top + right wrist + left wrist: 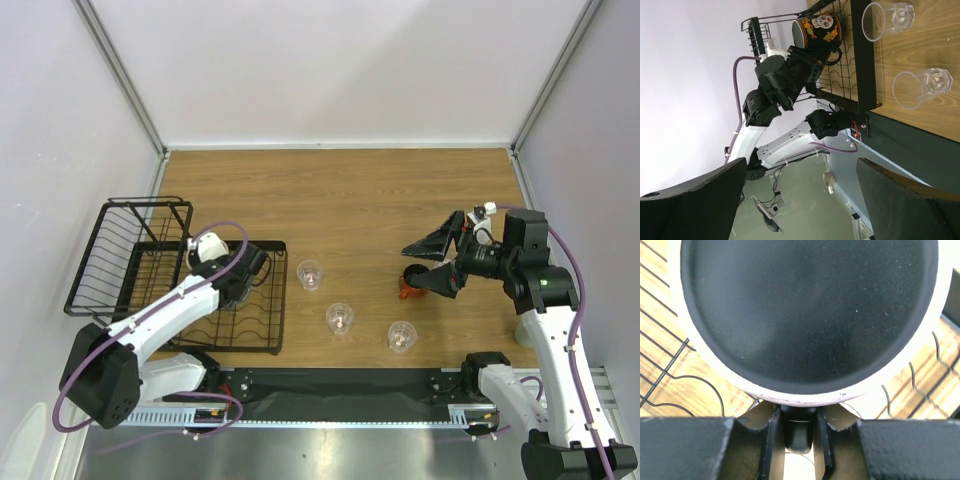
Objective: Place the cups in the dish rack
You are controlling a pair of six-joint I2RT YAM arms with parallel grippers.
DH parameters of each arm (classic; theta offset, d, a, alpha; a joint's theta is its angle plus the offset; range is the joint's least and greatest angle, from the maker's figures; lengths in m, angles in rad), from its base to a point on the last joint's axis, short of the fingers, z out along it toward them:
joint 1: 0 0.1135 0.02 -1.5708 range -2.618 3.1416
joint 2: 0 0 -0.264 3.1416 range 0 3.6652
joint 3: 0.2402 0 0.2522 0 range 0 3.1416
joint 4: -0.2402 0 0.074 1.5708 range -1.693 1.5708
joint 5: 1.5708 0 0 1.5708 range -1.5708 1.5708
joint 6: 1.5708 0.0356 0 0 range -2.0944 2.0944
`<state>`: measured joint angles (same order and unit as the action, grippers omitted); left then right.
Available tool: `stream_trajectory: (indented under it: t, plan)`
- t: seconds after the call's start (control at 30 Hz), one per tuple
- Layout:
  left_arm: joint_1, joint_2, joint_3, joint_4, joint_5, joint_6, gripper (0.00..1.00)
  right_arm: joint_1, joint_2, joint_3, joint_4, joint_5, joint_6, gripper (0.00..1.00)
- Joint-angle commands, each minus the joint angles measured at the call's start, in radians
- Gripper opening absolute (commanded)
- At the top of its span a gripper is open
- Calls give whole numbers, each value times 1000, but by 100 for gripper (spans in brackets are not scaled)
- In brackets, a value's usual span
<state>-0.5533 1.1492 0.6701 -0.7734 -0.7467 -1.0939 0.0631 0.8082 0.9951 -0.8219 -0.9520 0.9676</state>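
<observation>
While the left gripper [800, 415] is clamped on the dark mug [817, 27], apparently at the handle, the mug hangs over the flat grid of the dish rack [120, 265], right of the tall basket. I cannot tell whether it touches the wires.

Judgement: the step in hand is setting the mug down.
- Lower it straight.
- Let it bear on the wires before the jaws part.
- Withdraw upward so the fingers do not snag the grid.

Room: the basket wall stands to the left and the rack's right rim is close. Beyond the rim, three tumblers [340, 318] stand on the table [380, 190], the nearest just beside it. A swing to the right would risk knocking it.

The orange cup [408, 287] sits mid-right, just beside the lower finger of the right gripper [413, 268]. Its jaws are spread wide and hold nothing. Open room lies toward the far side.
</observation>
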Motion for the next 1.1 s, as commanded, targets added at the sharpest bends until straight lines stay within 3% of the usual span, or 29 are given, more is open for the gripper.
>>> stream_trajectory:
  t: [0.0,0.07,0.3,0.4,0.5,0.53,0.73,0.97,1.07]
  plan:
    - [55,9,19,-50,-22,-113,10,-3,0,7,26,-37,-15,98]
    - [82,15,17,-32,-16,-104,7,-3,0,8,26,-37,-17,98]
    - [127,86,85,-47,-66,-83,10,-5,8,16,-6,-47,-47,98]
    - [131,98,103,-52,-60,-75,19,-14,20,25,-20,-56,-69,98]
    - [128,96,105,-56,-20,-81,38,-26,45,69,-88,-54,-139,97]
    - [127,90,102,-61,-14,-89,50,-29,49,77,-100,-50,-153,97]
    - [84,83,137,-122,-36,-133,76,-28,51,77,-79,-50,-142,98]
    - [-25,79,189,-167,-52,-159,87,-29,46,71,-65,-47,-129,97]
    - [-72,102,212,-191,-43,-195,87,-29,43,70,-59,-47,-121,97]
